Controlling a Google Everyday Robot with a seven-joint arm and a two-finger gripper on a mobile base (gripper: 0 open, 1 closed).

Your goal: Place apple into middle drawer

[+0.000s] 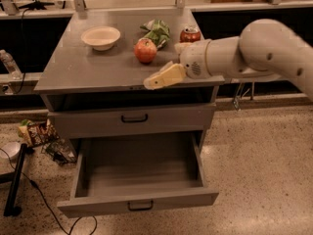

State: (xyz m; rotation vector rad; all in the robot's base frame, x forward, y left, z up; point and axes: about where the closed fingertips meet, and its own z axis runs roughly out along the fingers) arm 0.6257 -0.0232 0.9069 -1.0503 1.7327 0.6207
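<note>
The apple (145, 51), red with orange-yellow patches, sits on the grey table top (83, 67) right of centre. My gripper (152, 82) reaches in from the right on a white arm, low over the table's front edge, just in front of and slightly right of the apple, and holds nothing. The middle drawer (139, 199) is pulled wide open below and is empty inside. The drawer front above it (134, 117) is closed.
A cream bowl (100, 37) sits at the back left of the table. A green bag (157, 31) lies behind the apple. A red soda can (190, 34) stands to the right, partly hidden by my arm. Wrappers (34, 132) and cables lie on the floor at left.
</note>
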